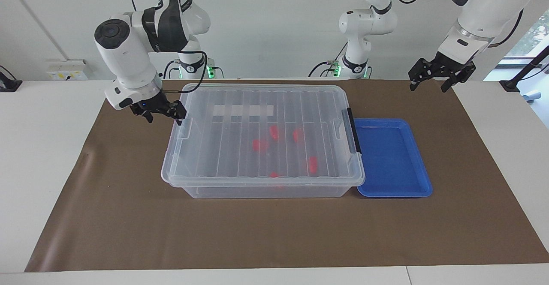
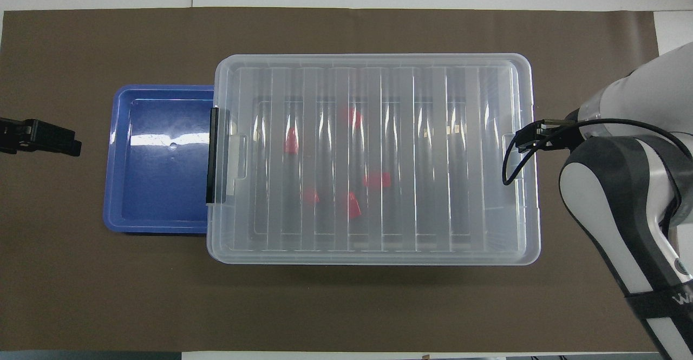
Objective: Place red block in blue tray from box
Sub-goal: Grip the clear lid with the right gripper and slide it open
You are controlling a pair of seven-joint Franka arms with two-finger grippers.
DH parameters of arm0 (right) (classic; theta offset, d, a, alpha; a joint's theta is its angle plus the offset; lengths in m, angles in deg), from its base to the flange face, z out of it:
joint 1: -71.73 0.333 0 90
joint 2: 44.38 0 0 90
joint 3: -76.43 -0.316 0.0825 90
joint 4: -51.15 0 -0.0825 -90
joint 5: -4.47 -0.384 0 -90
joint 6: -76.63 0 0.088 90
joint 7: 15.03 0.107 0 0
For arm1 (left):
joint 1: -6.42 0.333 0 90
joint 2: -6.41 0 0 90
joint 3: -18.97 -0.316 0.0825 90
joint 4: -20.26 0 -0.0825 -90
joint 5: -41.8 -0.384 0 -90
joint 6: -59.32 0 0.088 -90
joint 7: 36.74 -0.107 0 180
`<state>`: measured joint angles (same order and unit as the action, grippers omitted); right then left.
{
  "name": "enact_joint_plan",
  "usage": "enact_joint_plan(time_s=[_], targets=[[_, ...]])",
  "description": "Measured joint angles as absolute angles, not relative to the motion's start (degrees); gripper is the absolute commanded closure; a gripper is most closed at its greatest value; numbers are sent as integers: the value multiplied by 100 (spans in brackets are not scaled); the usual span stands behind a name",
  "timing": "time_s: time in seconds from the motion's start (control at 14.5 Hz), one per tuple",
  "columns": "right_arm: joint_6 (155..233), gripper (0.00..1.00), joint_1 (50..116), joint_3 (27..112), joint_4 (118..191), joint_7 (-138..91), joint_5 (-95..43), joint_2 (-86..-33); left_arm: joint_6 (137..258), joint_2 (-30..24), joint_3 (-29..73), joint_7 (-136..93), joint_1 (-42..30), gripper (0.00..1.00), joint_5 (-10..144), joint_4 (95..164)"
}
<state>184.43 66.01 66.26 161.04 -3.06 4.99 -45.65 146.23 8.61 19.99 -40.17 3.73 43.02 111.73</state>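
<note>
The box (image 1: 223, 148) (image 2: 433, 159), a clear bin with its ribbed lid on, stands mid-table. Several red blocks lie inside it, seen through the lid, one of them a red block (image 1: 259, 144) (image 2: 310, 196) near the middle. The blue tray (image 1: 392, 156) (image 2: 157, 159) sits against the box's end toward the left arm, with nothing in it. My right gripper (image 1: 164, 120) hangs open just off the box's other end, by the middle of that end, holding nothing. My left gripper (image 1: 428, 88) (image 2: 59, 139) waits open, raised over the mat past the tray.
A brown mat (image 1: 274, 233) covers the white table under everything. A black clip handle (image 1: 354, 130) (image 2: 212, 154) runs along the lid's edge beside the tray. The right arm's forearm (image 2: 622, 203) hangs over the mat at its own end.
</note>
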Motion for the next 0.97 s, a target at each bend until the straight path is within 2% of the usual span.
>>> enact_joint_plan(time_s=[0.97], targets=[[18598, 0, 6580, 7237, 16309, -1389, 498, -4559, 14623, 861, 1999, -4017, 373, 0, 4302, 11173]])
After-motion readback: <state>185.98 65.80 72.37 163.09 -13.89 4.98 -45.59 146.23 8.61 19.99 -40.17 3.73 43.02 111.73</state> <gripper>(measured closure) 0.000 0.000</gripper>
